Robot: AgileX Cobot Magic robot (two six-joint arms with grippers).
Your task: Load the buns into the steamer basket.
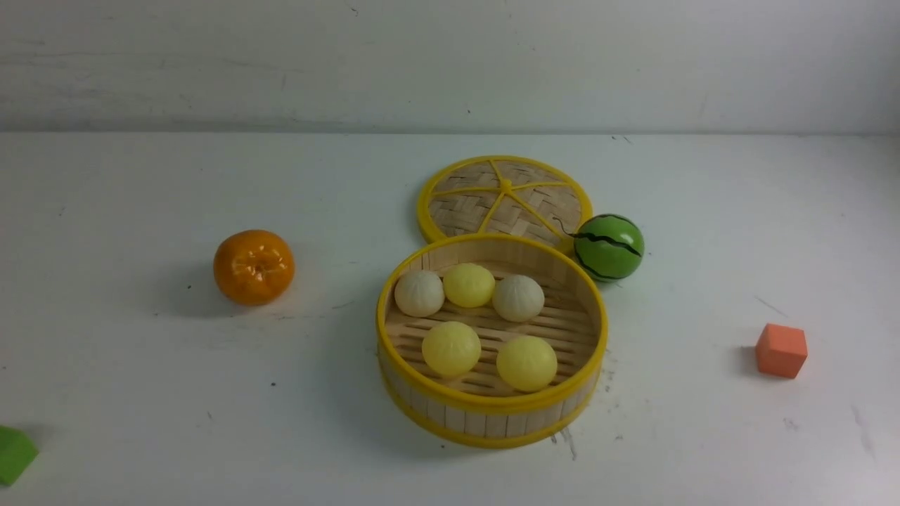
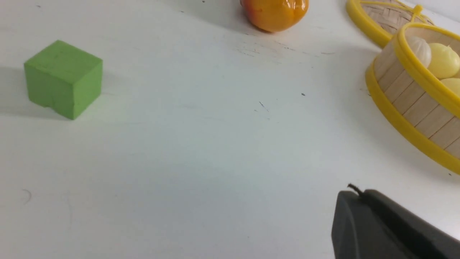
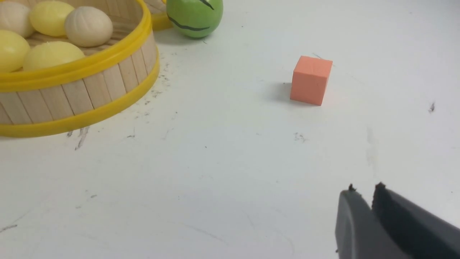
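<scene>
Resting: five buns in steamer basket | left gripper closed | right gripper slightly parted

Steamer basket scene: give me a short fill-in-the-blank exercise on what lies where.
1. The steamer basket holds ___ buns.
2. The ball touching the woven lid is coloured ___.
3. The tangerine lies on the basket's ___ side in the front view.
4. The cube on the robot's right is coloured ___.

Missing words: five; green; left; orange.

The white desk carries a steamer basket, lid, tangerine, watermelon ball — plus green and orange cubes.
</scene>
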